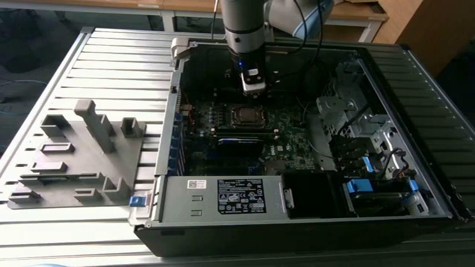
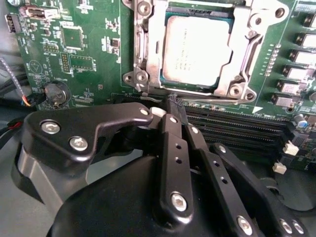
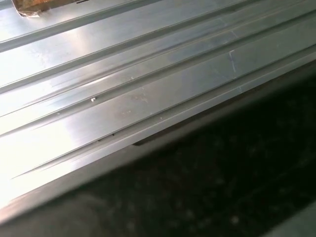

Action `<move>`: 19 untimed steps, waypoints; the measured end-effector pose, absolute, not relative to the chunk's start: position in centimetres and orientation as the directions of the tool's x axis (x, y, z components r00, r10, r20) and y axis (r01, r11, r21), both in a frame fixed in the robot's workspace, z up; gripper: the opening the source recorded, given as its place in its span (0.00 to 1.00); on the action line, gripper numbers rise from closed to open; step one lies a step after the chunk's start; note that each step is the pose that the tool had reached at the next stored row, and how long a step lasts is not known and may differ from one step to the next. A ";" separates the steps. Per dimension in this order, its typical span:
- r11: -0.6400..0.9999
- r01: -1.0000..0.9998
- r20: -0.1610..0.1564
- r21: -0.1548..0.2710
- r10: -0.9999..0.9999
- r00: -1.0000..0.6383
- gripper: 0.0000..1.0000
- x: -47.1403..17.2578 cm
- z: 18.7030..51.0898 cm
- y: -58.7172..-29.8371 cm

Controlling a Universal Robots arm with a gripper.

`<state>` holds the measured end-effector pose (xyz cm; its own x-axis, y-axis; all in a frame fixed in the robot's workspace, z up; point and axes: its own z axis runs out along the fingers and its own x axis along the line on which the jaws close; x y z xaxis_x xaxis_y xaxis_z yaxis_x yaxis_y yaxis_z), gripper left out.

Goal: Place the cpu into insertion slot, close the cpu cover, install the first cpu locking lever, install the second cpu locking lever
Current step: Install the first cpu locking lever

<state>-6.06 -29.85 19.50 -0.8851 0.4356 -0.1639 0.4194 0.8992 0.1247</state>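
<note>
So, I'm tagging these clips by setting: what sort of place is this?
Probably a robotics lab or workshop bench: an open computer case lies on a ribbed aluminium table, a robot arm reaches into it, and wooden desks stand behind.

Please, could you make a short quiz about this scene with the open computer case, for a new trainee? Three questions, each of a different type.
1. True or false: the cpu lies in the slot.
2. Where does the grey fixture stand? A) on the table, at the exterior view's left of the case; B) inside the case; C) on top of the cpu.
3. Fill in: in the exterior view, the gripper hangs inside the case, nearest to the ____.

Key: 1 true; 2 A; 3 slot.
</note>
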 end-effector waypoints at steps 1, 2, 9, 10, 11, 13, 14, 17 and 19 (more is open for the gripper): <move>0.900 0.419 -0.165 0.122 0.435 -0.885 0.11 -6.1 19.5 -29.8; 0.900 0.419 -0.167 0.119 0.434 -0.885 0.11 -6.1 19.4 -29.9; 0.901 0.419 -0.170 0.114 0.433 -0.885 0.11 -6.3 19.3 -29.9; 0.901 0.419 -0.170 0.114 0.433 -0.885 0.11 -6.3 19.3 -29.9; 0.901 0.419 -0.170 0.114 0.433 -0.885 0.11 -6.3 19.3 -29.9; 0.901 0.419 -0.170 0.115 0.434 -0.885 0.11 -6.3 19.4 -29.8; 0.901 0.419 -0.170 0.114 0.434 -0.885 0.11 -6.3 19.5 -29.8; 0.901 0.419 -0.170 0.114 0.433 -0.885 0.11 -6.3 19.8 -29.9; 0.901 0.419 -0.170 0.114 0.433 -0.885 0.11 -6.3 19.9 -29.9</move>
<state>-6.30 -29.86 19.93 -0.8850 0.4335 -0.1699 0.4193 0.9007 0.1140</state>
